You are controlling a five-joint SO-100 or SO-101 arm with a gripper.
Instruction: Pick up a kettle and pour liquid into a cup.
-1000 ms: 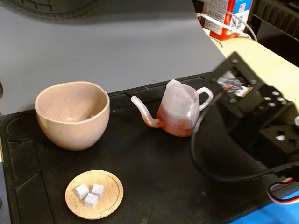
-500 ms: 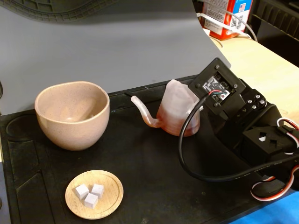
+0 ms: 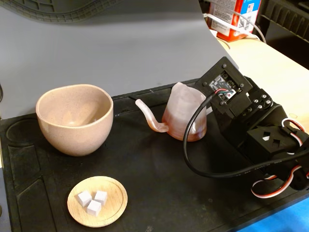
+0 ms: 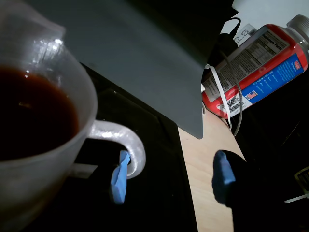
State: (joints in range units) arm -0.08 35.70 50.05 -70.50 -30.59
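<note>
I have the kettle (image 3: 186,116) standing upright on the black mat (image 3: 159,193), right of centre in the fixed view, its long spout (image 3: 148,118) pointing left toward the cup (image 3: 75,118) at the left of the frame. Kettle and cup are apart, with bare mat between them. The arm sits at the right edge, so the kettle lies between my tool and the cup.

In the wrist view the kettle fills the left side, dark reddish liquid (image 4: 34,113) inside, and its loop handle (image 4: 128,145) juts toward the centre bottom. My gripper (image 4: 171,179) is part open, holding nothing: one blue pad (image 4: 119,176) sits right at the handle loop, seemingly just behind it, while the other blue pad (image 4: 223,176) is well off to the right. Whether the near pad touches the loop, I cannot tell.

I judge the grasp depends on the far finger closing leftward across that gap onto the handle.
</note>
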